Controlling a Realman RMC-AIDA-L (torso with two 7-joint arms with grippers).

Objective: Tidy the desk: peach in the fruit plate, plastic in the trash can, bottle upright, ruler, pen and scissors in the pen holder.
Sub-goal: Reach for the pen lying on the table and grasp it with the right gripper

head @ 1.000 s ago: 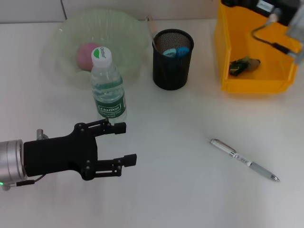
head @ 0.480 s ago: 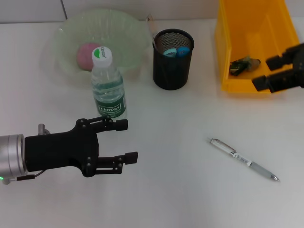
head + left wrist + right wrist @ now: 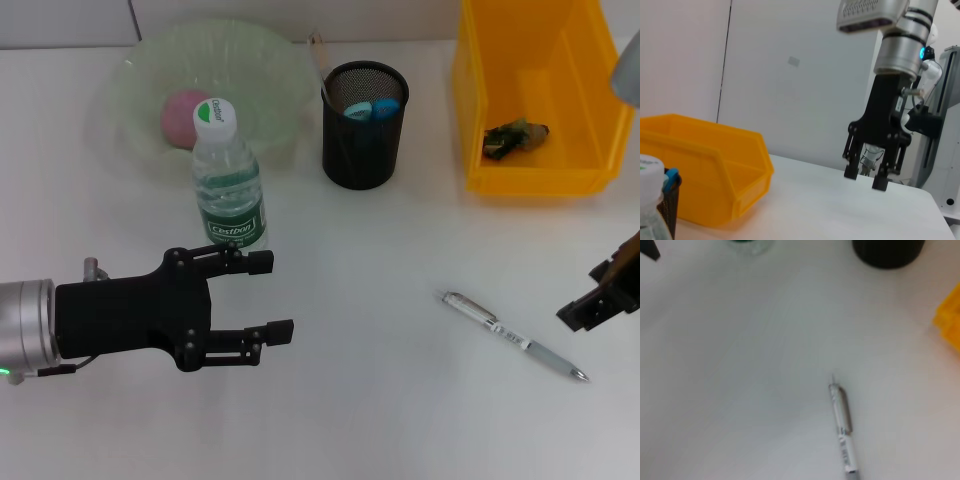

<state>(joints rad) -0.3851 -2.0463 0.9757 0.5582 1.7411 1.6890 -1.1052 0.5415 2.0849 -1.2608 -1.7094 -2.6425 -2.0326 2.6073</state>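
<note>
Overhead, a pale wall (image 3: 790,75) backs the white desk (image 3: 380,400)

The worktop (image 3: 380,400) is plain white and matte, evenly lit, with only soft, faint shadows on it. Along its far edge runs a pale wall (image 3: 60,20) with a thin dark vertical seam. From the left wrist view, that wall (image 3: 790,75) is off-white and smooth, split by a narrow dark line from top to worktop level, with a small greyish patch partway up. To one side stands a white metal frame (image 3: 945,150), with dark cables hanging near it. The light is flat and diffuse.
</note>
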